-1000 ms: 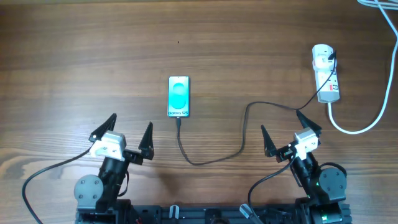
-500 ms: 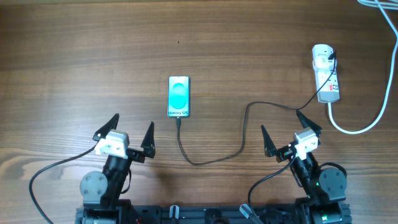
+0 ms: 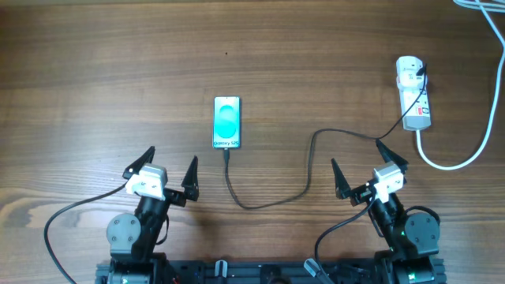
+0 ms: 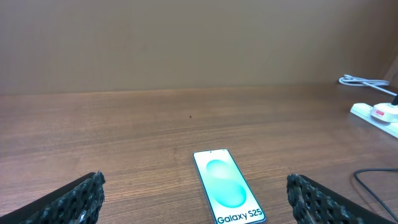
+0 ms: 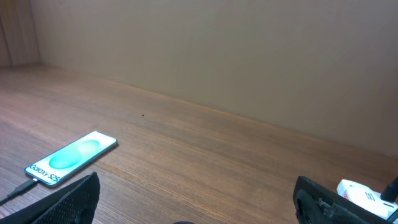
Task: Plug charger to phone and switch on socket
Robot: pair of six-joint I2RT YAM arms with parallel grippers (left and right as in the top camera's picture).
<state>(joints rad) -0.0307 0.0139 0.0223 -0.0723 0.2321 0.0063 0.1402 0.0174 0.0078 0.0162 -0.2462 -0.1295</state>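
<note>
The phone [image 3: 226, 122] is laid flat on the wooden table [image 3: 102, 63], a little left of centre. Its screen is turned up and lit in turquoise and white, with "Galaxy S25" printed toward its near end. The charger [image 3: 310, 162], a thin black cable, is brought with its small plug against the phone's near short edge; whether the plug is fully seated cannot be told. From there the cable is run toward the near side and bent right in a shallow loop. It is then carried back toward the far side and led right to the socket [image 3: 413, 93]. The socket, a white oblong strip with red markings, is placed lengthwise at the far right, well apart from the phone. A black plug [image 3: 422, 75] is seated at its far end. The position of its switch cannot be made out. A thicker white lead [image 3: 454, 166] is drawn from the socket's near end, curved right and taken off toward the far right corner.

The left gripper [image 3: 171, 155] is held nearer than the phone and to its left, with its jaws spread wide and nothing grasped. In the left wrist view the phone is seen ahead between the two dark fingers [image 4: 79, 198]. The right gripper [image 3: 356, 152] is held just right of the cable loop, likewise released and empty, apart from the socket. In the overhead view its right fingertip is seen over the cable, though contact cannot be judged.
</note>
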